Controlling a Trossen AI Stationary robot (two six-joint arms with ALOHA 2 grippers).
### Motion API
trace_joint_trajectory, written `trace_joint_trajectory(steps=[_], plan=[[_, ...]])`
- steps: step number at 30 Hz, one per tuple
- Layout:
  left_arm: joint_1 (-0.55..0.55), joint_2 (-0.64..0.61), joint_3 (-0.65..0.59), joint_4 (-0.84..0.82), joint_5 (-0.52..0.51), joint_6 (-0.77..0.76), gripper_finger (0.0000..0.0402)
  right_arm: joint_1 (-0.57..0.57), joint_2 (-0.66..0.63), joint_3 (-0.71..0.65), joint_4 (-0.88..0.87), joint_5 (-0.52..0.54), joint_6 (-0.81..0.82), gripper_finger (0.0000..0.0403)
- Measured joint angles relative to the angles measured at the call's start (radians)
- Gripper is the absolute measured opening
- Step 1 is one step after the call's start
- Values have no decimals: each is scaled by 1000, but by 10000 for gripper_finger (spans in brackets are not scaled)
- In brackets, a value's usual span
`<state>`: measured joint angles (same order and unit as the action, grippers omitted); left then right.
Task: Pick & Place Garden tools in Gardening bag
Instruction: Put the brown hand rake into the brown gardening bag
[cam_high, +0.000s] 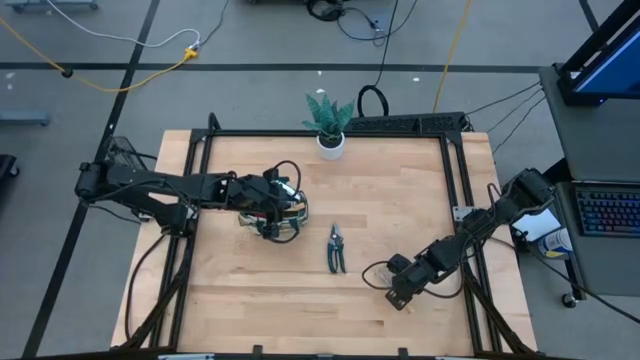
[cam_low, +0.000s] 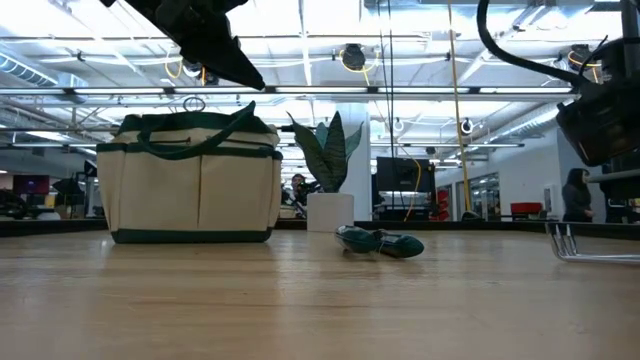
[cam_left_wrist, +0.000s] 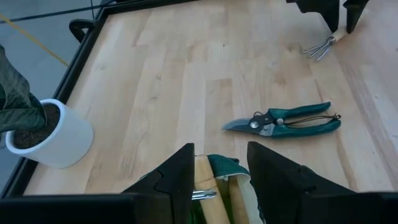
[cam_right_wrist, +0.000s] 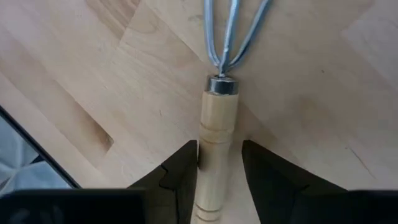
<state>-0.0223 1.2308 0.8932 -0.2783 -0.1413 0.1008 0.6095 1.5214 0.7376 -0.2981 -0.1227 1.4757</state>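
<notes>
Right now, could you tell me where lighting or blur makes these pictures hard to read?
Low view: bright ceiling lights leave the arms dark shapes, and the near table is soft. Right wrist view: sharp on the rake handle between the right gripper fingers. High view: even light.

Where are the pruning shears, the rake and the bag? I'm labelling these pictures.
pruning shears (cam_left_wrist: 283, 121): left wrist view, on the pivot where blades meet green handles.
rake (cam_right_wrist: 217, 130): right wrist view, on the wooden handle.
bag (cam_low: 195, 190): low view, on the beige front panel.

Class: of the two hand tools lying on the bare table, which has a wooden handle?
The rake, lying between the right gripper's fingers; the pruning shears mid-table have green handles.
</notes>
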Motion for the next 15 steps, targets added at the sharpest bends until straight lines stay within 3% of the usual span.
trace_joint_trajectory(steps=[10, 15], plan=[[0, 0, 0, 0, 0, -1, 154, -1, 1, -1, -2, 15, -101, 60], [0, 0, 0, 0, 0, -10, 154, -21, 2, -1, -3, 37, -141, 55]])
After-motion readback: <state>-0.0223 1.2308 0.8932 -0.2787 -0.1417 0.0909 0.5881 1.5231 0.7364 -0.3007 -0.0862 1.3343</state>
